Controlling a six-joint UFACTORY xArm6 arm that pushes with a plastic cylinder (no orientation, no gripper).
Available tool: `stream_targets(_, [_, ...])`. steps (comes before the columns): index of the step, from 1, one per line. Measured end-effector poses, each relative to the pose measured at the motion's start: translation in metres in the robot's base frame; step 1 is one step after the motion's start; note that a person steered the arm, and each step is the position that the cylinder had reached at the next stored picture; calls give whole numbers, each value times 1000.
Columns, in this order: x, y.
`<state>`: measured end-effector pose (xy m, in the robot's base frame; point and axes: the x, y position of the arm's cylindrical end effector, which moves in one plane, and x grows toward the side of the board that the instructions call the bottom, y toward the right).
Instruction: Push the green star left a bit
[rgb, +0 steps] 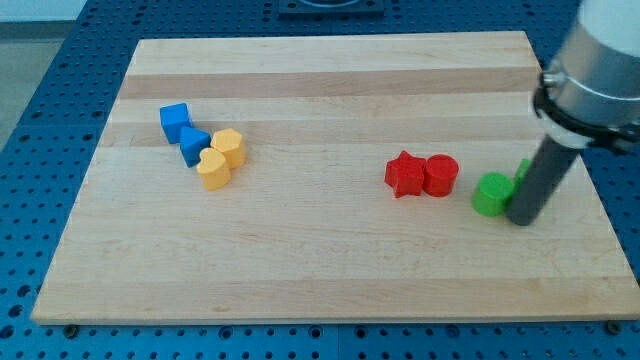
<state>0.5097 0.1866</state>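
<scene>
STEP: your tool, my tip (521, 221), a bare rod grasping nothing, touches the green star (523, 170) (mostly hidden behind it) | NEXT: sweep left; the green cylinder (491, 193) just left may ride along on the worktop (320, 270).

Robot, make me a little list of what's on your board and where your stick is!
board: wooden board
blue blocks: two, touching, view's left
yellow blocks: two, touching, just right of the blue ones
red star: right of centre
red cylinder: touching the star's right side
green cylinder: view's right
green star: mostly hidden behind my rod
my tip: just right of the green cylinder
</scene>
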Motion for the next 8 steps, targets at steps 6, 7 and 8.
stream_targets(6, [-196,-81])
stream_targets(7, [-231,-18])
stream_targets(8, [-169,58])
